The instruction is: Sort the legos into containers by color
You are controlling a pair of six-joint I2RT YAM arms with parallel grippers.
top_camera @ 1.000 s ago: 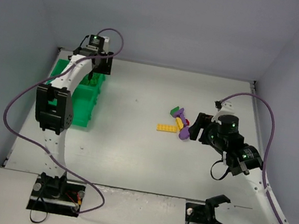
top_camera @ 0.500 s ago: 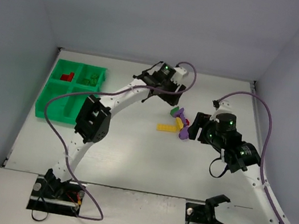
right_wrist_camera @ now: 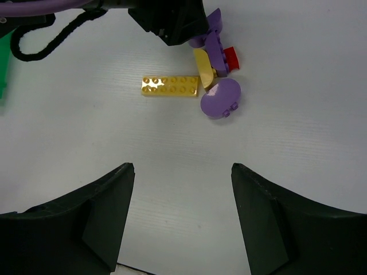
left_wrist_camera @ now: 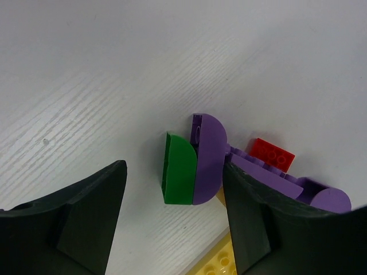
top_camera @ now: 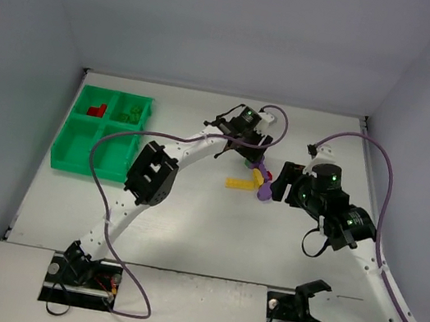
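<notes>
The legos lie in a small heap at mid-table: a long yellow brick [top_camera: 238, 183] [right_wrist_camera: 171, 86], a round purple piece [right_wrist_camera: 221, 98], a red brick [left_wrist_camera: 270, 153] and a green rounded brick [left_wrist_camera: 180, 169] flush against a purple one [left_wrist_camera: 209, 157]. My left gripper [left_wrist_camera: 174, 172] [top_camera: 251, 152] hangs open over the heap. The green brick lies between its fingers, and the right finger is next to the purple one. My right gripper [right_wrist_camera: 182, 172] [top_camera: 278, 180] is open and empty just right of the heap. The containers are one green tray [top_camera: 102, 133] at the far left.
The tray's back compartments hold a red brick [top_camera: 96, 109] and green bricks [top_camera: 130, 111]. The left arm [top_camera: 153, 179] stretches diagonally across the table from its base to the heap. Grey walls close in the table on three sides.
The left arm has swung from above the tray across to the heap and lowered its open gripper around the green brick. The right arm has stayed where it was.
</notes>
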